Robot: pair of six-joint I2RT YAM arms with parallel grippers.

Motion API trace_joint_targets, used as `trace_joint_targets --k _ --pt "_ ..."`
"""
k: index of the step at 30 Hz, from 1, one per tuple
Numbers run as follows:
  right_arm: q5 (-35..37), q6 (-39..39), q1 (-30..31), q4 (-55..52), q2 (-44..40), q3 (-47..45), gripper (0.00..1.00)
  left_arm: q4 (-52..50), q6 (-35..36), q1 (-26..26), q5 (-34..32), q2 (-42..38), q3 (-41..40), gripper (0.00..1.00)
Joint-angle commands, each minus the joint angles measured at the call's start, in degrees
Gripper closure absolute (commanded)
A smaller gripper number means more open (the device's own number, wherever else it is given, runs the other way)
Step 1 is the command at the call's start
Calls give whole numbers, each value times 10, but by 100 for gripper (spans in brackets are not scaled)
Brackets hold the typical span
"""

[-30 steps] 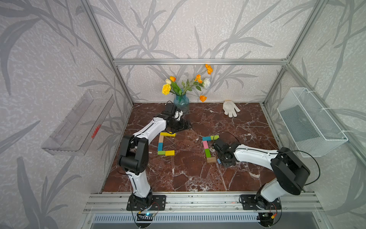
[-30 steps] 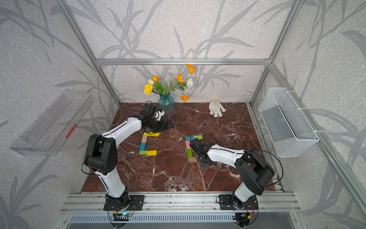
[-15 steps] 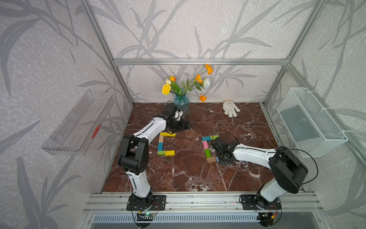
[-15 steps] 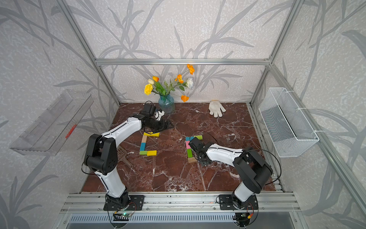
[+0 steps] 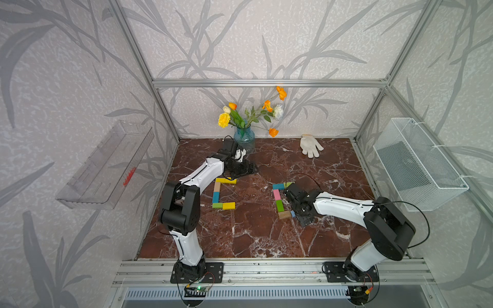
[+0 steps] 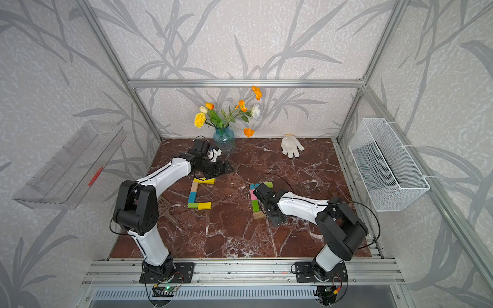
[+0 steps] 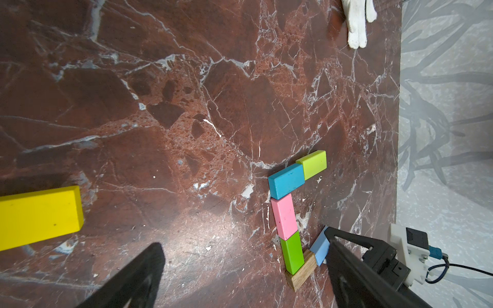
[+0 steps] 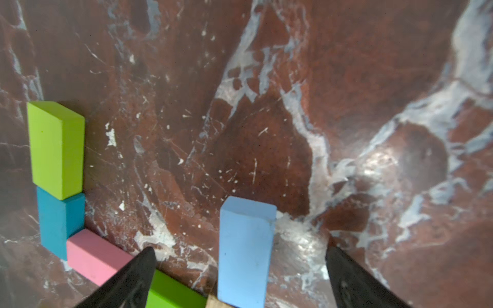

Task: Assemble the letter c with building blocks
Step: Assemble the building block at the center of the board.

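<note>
The right gripper (image 8: 240,250) has just opened; the light blue block (image 8: 245,240) lies free between its jaws on the surface (image 7: 186,106), touching the tan block (image 7: 301,272) as the last piece of the letter c (image 7: 284,216); the left gripper (image 7: 242,237) is open, empty.

R gripper (image 8: 240,250): jaws were narrow a sec ago and are now spread wide. In the R wrist view, lower centre of frame, both black fingers (image 8: 138,269) stand clear of the light blue block (image 8: 246,229). There's a gap on either side of the block, w/ marble (image 8: 293,240) showing on its right. So the block has gone from pinched to let go. The earlier top views are too small to show the grip itself. R arm's elbow (image 5: 388,229), lower right of frame, has slid a touch toward frame left in both top views. The gripper end, centre-right of frame, has barely shifted.
</note>
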Motion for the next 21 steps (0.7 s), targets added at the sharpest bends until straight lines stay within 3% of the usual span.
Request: trace_joint_targets --k 1,7,11,13,17,21 --pt "19 -76 2 -95 -28 27 1 -10 14 3 -9 -1 15 5" --pt "72 -197 3 -201 -99 65 1 -13 14 3 -7 5 21 5" --pt "96 -263 -4 -197 -149 42 2 -13 14 2 -7 4 20 5" --pt "75 -312 -23 -172 -180 20 11 -14 15 3 -7 3 20 5" --pt "0 -427 -83 -127 -242 -29 39 -16 16 3 -6 1 20 5" --pt "-79 -534 -157 -116 -278 -52 51 -17 16 3 -3 -2 21 5"
